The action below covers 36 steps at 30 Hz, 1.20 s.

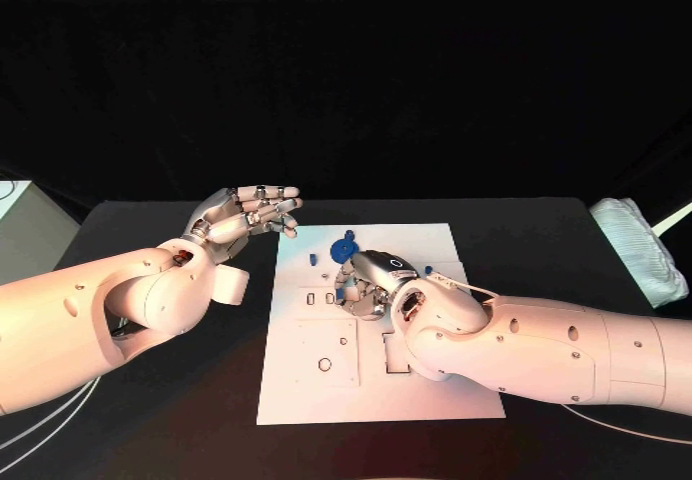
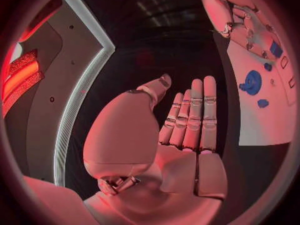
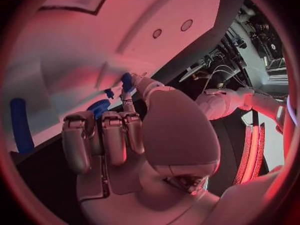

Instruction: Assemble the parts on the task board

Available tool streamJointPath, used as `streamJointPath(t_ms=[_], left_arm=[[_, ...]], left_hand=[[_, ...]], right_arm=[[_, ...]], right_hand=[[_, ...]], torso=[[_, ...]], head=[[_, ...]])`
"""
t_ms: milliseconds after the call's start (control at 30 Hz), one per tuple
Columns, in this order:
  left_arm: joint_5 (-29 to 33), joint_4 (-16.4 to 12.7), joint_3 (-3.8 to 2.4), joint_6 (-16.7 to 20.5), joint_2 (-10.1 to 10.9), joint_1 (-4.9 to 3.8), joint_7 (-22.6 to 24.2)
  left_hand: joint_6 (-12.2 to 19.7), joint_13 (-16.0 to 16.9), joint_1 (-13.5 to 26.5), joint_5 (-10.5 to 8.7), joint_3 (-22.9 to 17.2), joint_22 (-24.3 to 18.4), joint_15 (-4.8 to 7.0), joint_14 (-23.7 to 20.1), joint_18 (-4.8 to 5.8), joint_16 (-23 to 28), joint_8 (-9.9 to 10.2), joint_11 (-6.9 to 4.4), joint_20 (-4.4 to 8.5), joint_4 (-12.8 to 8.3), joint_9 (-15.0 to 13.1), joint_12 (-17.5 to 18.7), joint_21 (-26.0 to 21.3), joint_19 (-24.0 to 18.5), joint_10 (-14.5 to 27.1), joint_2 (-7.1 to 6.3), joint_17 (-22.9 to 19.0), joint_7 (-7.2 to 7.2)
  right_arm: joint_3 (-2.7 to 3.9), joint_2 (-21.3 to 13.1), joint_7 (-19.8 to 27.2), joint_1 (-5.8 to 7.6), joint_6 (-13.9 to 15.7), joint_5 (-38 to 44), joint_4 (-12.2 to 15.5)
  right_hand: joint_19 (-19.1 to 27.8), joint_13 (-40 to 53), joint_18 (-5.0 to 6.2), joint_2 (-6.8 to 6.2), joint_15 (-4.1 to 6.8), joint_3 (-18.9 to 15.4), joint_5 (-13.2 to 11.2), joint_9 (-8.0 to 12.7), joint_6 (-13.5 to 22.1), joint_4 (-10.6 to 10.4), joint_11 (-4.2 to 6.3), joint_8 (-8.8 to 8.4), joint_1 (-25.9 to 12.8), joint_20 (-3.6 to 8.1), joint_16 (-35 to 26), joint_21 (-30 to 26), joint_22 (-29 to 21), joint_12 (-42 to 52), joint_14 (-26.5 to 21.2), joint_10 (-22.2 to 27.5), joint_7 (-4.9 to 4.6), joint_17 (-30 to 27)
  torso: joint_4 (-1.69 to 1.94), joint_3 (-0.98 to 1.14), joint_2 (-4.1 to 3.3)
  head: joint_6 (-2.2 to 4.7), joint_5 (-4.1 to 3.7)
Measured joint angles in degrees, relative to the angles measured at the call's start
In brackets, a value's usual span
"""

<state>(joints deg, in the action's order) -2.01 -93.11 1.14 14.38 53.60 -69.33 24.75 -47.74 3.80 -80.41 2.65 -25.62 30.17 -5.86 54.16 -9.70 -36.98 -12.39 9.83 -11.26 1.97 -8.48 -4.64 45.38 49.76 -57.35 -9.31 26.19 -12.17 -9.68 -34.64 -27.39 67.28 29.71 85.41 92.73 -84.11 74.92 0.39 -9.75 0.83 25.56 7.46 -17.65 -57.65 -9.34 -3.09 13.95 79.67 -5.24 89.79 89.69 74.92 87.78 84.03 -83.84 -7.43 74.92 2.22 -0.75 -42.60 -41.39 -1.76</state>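
We saw the white task board (image 1: pixel 378 390) mid-worktop (image 1: pixel 144 225), reaching toward its near edge. Left hand (image 1: pixel 248 213) hovered off the board's far left corner, fingers straight, side by side, holding nothing. Right hand (image 1: pixel 378 282) sat over the board's far half, fingers curled down; we could not tell if it pinched anything. A round blue part (image 1: pixel 343 248) lay just beyond it, smaller blue parts (image 1: pixel 312 258) nearby.

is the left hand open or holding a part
Open. The left hand has its fingers straight and nothing in its palm; it hovers beside the task board.
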Motion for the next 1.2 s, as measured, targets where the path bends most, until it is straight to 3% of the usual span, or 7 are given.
streamJointPath(t_ms=[600, 1200], left_arm=[[-0.1, 0.0, 0.00, -0.1, 0.0, 0.00, -0.1], [-0.1, 0.0, 0.00, -0.1, 0.1, 0.00, -0.2]], left_hand=[[0.0, 0.0, 0.0, 0.00, 0.0, 0.2, 0.00, 0.0, -0.01, 0.0, 0.0, 0.00, 0.21, 0.0, 0.0, 0.0, 0.3, -0.2, 0.0, 0.00, -0.1, 0.00], [0.0, 0.0, 0.0, 0.00, 0.0, 0.2, 0.00, 0.0, -0.01, 0.0, 0.0, 0.00, 0.21, 0.0, 0.0, 0.0, 0.3, -0.2, 0.0, 0.00, -0.1, 0.00]], right_arm=[[0.03, 0.3, -0.2, -0.05, -0.4, 0.8, -0.3], [-0.09, 0.3, -0.2, -0.18, -0.7, 0.9, -0.4]], right_hand=[[0.0, 0.0, 0.00, -0.65, 0.00, 0.0, 0.0, 0.0, 0.0, 0.0, 0.00, 0.02, -1.1, 0.00, 0.0, 0.0, 0.0, -0.2, 0.0, 0.0, 0.00, 0.0], [0.0, 0.0, 0.00, -2.08, 0.00, -0.2, 0.0, 0.5, 2.0, -0.2, -0.20, -0.66, -2.5, 0.00, 0.0, 0.0, 0.0, -1.3, 0.0, -0.2, -1.02, 0.0]], torso=[[-0.01, 0.01, -0.01], [-0.03, 0.02, -0.02]], head=[[-0.24, 0.11], [-0.30, 0.12]])
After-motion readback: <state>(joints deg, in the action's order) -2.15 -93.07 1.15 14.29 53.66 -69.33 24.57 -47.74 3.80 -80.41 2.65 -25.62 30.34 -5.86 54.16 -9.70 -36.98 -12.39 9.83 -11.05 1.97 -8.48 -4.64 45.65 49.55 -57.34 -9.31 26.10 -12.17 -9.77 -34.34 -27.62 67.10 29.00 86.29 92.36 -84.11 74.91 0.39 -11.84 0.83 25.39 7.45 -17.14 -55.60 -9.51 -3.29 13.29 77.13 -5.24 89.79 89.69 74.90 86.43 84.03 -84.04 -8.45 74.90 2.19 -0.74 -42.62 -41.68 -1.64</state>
